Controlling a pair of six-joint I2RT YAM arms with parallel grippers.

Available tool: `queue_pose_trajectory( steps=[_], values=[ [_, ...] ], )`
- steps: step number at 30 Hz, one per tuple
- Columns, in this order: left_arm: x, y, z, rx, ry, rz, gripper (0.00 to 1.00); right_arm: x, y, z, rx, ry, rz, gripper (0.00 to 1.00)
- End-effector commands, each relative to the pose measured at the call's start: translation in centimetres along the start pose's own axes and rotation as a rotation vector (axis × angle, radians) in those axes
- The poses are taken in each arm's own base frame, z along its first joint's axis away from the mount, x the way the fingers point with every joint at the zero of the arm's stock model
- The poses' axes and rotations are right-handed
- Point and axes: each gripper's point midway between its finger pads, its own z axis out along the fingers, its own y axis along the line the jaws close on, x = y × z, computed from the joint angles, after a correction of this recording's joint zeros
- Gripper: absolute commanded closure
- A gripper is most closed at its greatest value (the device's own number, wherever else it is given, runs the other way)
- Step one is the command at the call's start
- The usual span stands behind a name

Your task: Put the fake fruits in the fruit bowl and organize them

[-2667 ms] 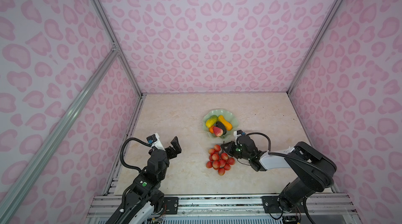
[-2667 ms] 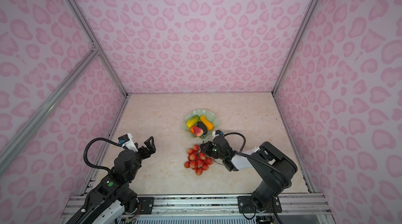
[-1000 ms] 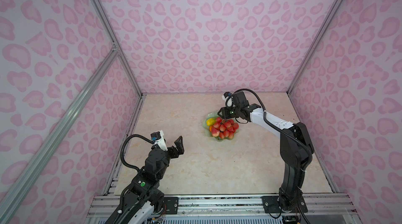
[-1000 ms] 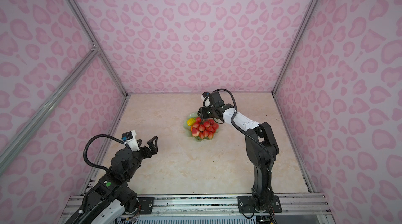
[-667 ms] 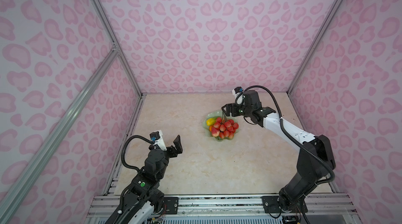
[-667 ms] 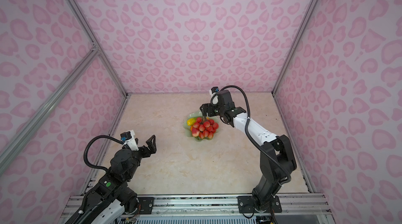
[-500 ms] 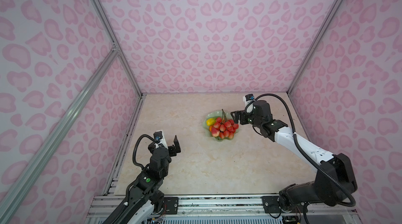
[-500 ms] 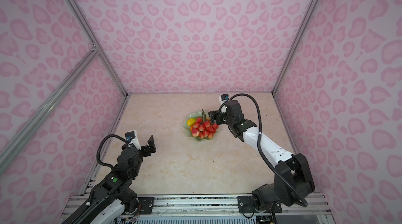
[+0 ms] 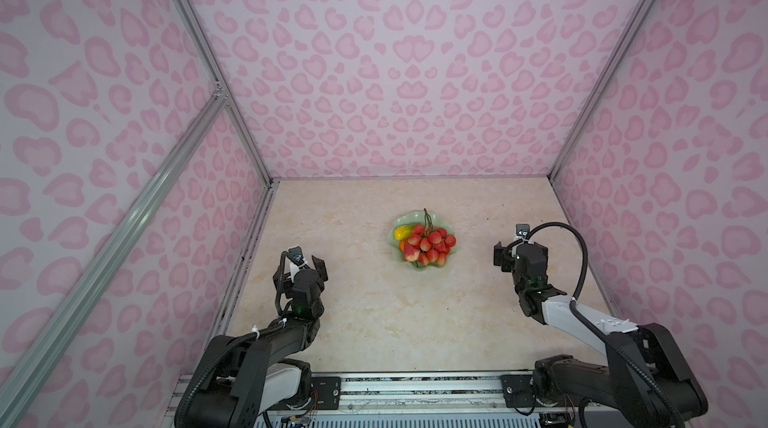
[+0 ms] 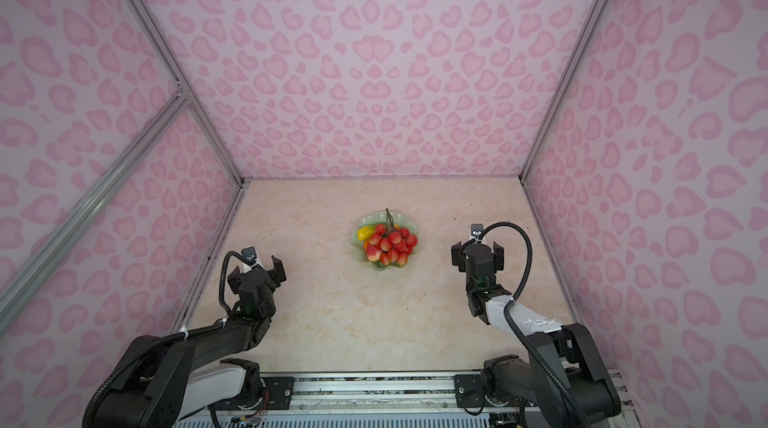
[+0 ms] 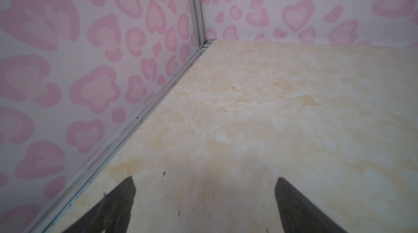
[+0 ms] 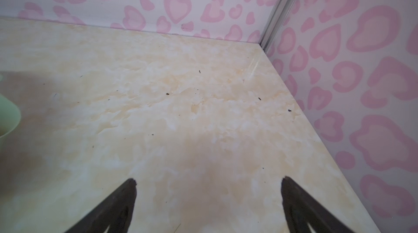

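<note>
The fake fruits (image 9: 424,244) lie heaped in the fruit bowl (image 9: 398,223), with the red berry cluster (image 10: 392,242) on top. The bowl sits ahead and leftward of the right gripper (image 9: 517,256), well apart from it. It is ahead and rightward of the left gripper (image 9: 300,270), which is also far off. Both grippers are spread wide and empty. No fruit shows loose on the tabletop (image 9: 374,322), so placing looks finished. The next move would only be tidying the pile.

Beige marbled tabletop (image 9: 374,322) enclosed by pink heart-patterned walls (image 9: 415,72) with aluminium posts (image 9: 220,93).

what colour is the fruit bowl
Pale mint green; the fruit bowl shows best in a top view.
</note>
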Motion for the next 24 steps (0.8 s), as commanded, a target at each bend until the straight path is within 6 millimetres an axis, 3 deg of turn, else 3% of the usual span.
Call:
queue_pose_trajectory(
  steps=[1,2,5,6,8,10,22,24],
  values=[
    [-3.3,-2.3,1.7,0.117,-0.130,-0.037,0.03,-1.8,-1.2,0.4,0.042,-0.140,0.051,0.01],
    [-3.7,-2.2,2.1,0.123,-0.153,-0.061,0.03,-1.0,-1.5,0.6,0.047,-0.150,0.061,0.00],
    [-2.3,-0.8,3.0,0.124,-0.102,-0.134,0.02,0.4,-1.8,1.3,0.042,-0.189,0.104,0.00],
    [-2.4,-1.0,3.4,0.133,-0.100,-0.132,0.03,-0.1,-1.9,1.6,0.040,-0.234,0.112,0.00],
    [-2.2,-1.5,4.7,0.121,-0.035,-0.110,0.03,0.3,-1.7,2.2,0.019,-0.148,0.105,0.00],
    [-2.1,-1.4,4.5,0.129,-0.027,-0.111,0.03,0.4,-1.5,3.0,-0.007,-0.138,0.112,0.00],
    [-2.1,-1.3,4.7,0.128,-0.030,-0.115,0.03,0.6,-1.8,3.1,0.018,-0.103,0.102,0.00],
    [-2.1,-1.2,4.5,0.127,-0.034,-0.116,0.03,0.7,-4.3,2.2,0.165,-0.142,0.176,0.00]
  ],
)
